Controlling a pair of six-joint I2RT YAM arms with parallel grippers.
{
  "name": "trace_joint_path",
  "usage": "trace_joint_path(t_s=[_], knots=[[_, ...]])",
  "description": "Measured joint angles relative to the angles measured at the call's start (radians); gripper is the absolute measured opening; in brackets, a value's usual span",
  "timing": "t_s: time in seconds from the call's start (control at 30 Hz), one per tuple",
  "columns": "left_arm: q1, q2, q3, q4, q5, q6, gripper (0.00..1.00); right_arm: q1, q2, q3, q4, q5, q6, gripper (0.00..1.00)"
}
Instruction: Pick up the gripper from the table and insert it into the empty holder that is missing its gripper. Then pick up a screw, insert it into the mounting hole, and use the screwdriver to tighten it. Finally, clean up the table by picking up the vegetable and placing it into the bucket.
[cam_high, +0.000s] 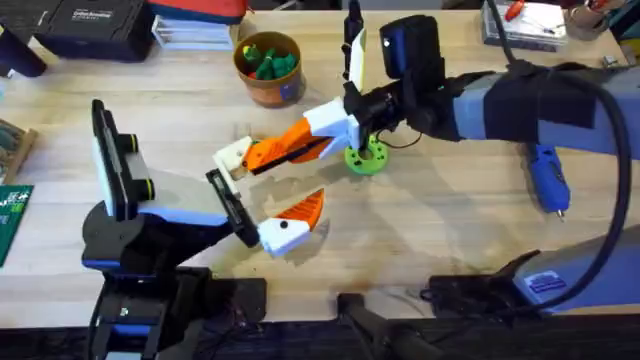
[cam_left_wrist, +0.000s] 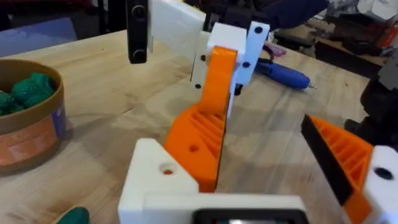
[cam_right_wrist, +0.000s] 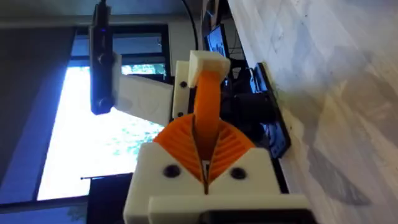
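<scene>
**Right arm holds orange gripper at left arm's bare holder, table centre**

- Right gripper (cam_high: 300, 145) reaches in from the right edge of the table (cam_high: 430, 230) to the centre. Jaws are clamped on the gripper (cam_high: 265, 152), the orange ribbed wedge. In the right wrist view both orange pads (cam_right_wrist: 180, 138) pinch the wedge from either side.
- The gripper is off the table, in the air. Its far end is up against the holder (cam_high: 232, 155), the white block on the left arm's finger that has no orange tip. In the left wrist view the wedge (cam_left_wrist: 200, 140) sits flush against the holder (cam_left_wrist: 155, 177), ribbed face turned away from it. Cannot tell if it is fully seated.
- Left gripper (cam_high: 272, 182) rises from the lower left corner with jaws wide and nothing clamped between them. Its other finger carries its own orange tip (cam_high: 303, 208), well apart from the holder.
- Screwdriver (cam_high: 548, 178), blue, lies flat near the right edge of the table, metal tip toward the near edge, with neither gripper on it.
- Green disc (cam_high: 367, 158) with holes is on the table just beside the right gripper, partly under the arm.
- Bucket (cam_high: 270, 85), round and brown, stands upright toward the far edge, left of centre, with dark green toy pieces (cam_high: 268, 62) inside.
- No screw can be made out.
</scene>
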Motion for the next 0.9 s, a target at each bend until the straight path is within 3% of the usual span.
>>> trace_joint_path(t_s=[0.63,0.9], knots=[[0.006,0.009,0.0,-0.003,-0.026,-0.047,0.985,0.004,0.166,0.053,0.096,-0.097,0.036,0.009],[0.002,0.007,0.0,-0.003,-0.009,-0.031,0.985,0.057,0.176,0.111,0.088,-0.061,0.065,0.009]])
